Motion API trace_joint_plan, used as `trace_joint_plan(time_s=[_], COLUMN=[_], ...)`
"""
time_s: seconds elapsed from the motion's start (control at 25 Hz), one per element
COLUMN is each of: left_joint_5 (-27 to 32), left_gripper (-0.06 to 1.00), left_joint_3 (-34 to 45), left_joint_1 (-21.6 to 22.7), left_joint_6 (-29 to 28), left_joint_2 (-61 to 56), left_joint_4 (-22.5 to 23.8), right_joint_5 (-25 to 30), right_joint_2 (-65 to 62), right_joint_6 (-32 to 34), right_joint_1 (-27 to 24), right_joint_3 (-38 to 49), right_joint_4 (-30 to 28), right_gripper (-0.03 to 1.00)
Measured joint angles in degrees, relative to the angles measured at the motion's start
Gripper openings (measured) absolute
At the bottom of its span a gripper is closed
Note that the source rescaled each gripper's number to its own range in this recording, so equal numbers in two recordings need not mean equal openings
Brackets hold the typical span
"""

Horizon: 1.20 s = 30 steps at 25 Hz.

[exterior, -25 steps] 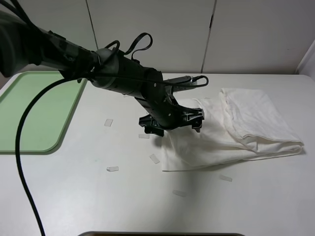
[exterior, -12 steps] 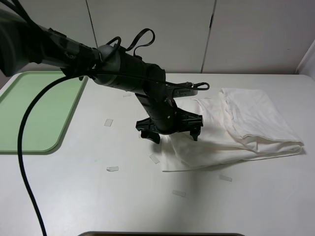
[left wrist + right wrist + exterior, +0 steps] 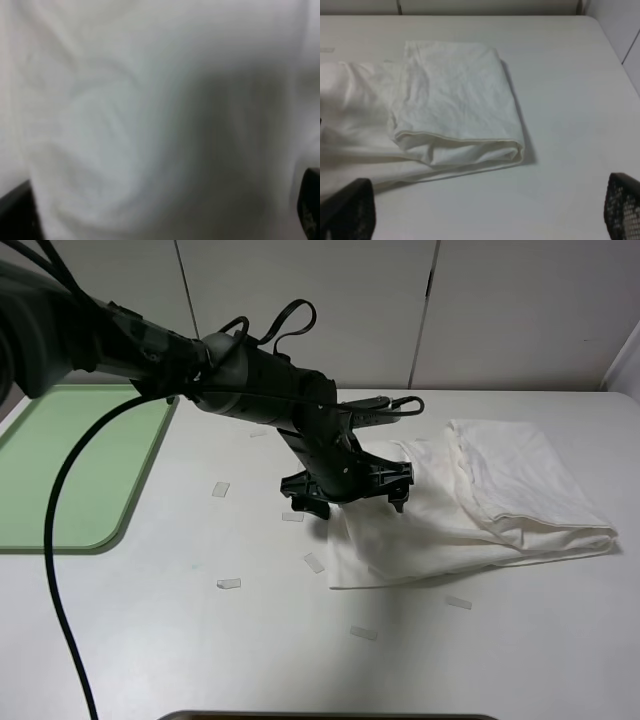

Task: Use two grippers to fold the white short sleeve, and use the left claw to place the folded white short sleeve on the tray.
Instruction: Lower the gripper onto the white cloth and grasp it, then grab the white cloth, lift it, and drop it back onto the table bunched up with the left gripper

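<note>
Your left hand (image 3: pixel 350 500) hung spread over the tray-side edge of the half-folded shirt (image 3: pixel 500 500) on the bench (image 3: pixel 200 640), well apart from the tray (image 3: pixel 60 470), so you likely needed to pinch all layers.

white short sleeve (image 3: pixel 480 510), partly folded, wrinkled, at right, pale green tray (image 3: pixel 40 445) well apart, left

High view: bright, even, diffuse; faint soft shadows on desk (image 3: pixel 180 640). Left wrist: wholly defocused, shirt (image 3: pixel 125 100) a white blur, grey shade toward 4 o'clock. Right wrist: centre sharp; right end effector (image 3: pixel 484 210) soft at 5 and 7 o'clock.
</note>
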Motion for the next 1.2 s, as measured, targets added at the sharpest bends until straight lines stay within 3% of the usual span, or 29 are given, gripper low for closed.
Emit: trace_joint_plan(time_s=[0.36,0.56,0.88,1.04,1.2], left_joint_5=[-7.15,-7.46,-5.66,-2.38,2.77], left_gripper=[0.95,0.72,0.11,0.07,0.07], left_joint_3=[-0.12,-0.12,-0.06,-0.06,-0.06], left_joint_1=[-1.90,-1.90,-1.23,0.80,3.47], left_joint_6=[-0.19,-0.25,-0.50,-0.45,-0.21], left_joint_2=[1.18,1.49,1.96,0.79,-2.34], left_joint_4=[-2.40,-2.45,-2.99,-2.96,0.63], right_joint_5=[0.00,0.00,0.00,0.00,0.00], right_joint_2=[0.00,0.00,0.00,0.00,0.00], right_joint_6=[0.00,0.00,0.00,0.00,0.00], right_joint_1=[0.00,0.00,0.00,0.00,0.00], right_joint_3=[0.00,0.07,0.07,0.07,0.07], right_joint_4=[0.00,0.00,0.00,0.00,0.00], right_gripper=[1.00,1.00,1.00,1.00,1.00])
